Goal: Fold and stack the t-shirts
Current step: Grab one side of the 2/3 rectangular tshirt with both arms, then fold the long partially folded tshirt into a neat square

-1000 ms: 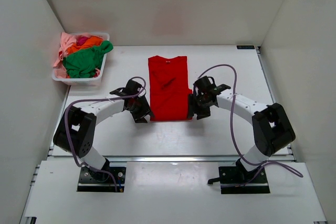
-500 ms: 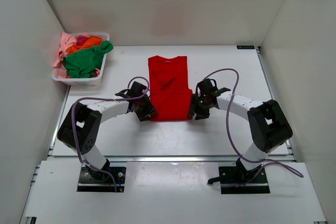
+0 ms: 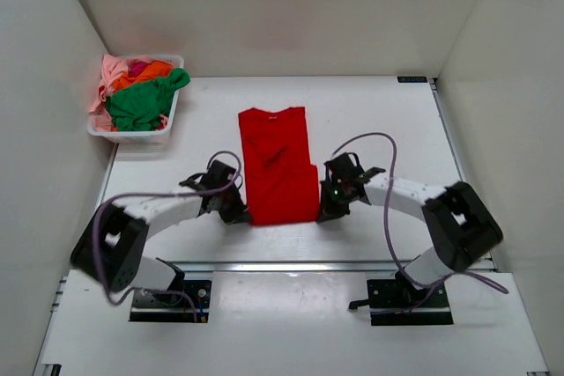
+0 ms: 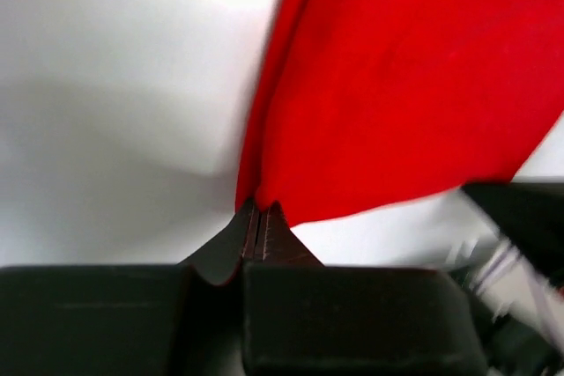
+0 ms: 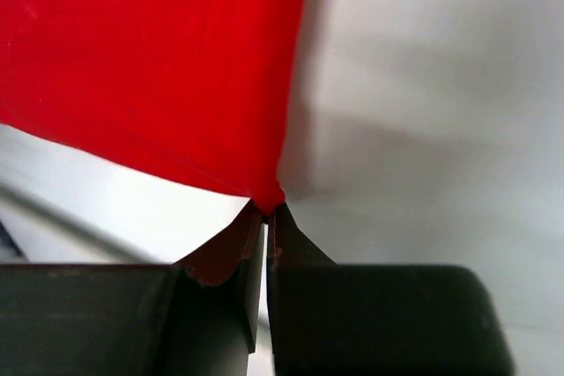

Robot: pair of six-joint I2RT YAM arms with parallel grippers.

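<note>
In the top view the red t-shirt lay flat on the white table at the centre of the frame. Its collar pointed toward the top edge and its hem toward the bottom. It looked already narrowed into a long panel, with a small step partway down its right side.

My left gripper sat at the shirt's lower-left corner, and the right gripper at the lower-right corner. Both arms reached in from the bottom of the frame.

In the left wrist view the two dark fingers were pressed together with no gap I could see. A corner of red cloth was pinched at their tips and fanned out toward the upper right. The right wrist view showed the same thing mirrored. Its fingers were closed tight on the shirt's corner point, the cloth spreading to the upper left over the pale table.

At the upper left of the top view, well apart from the red shirt, a white plastic basket stood against the wall. It held a heap of other shirts. The green t-shirt hung over its right rim, the orange t-shirt lay behind it, a bit of the magenta t-shirt showed beside that, and the pink t-shirt draped over the left edge.
</note>
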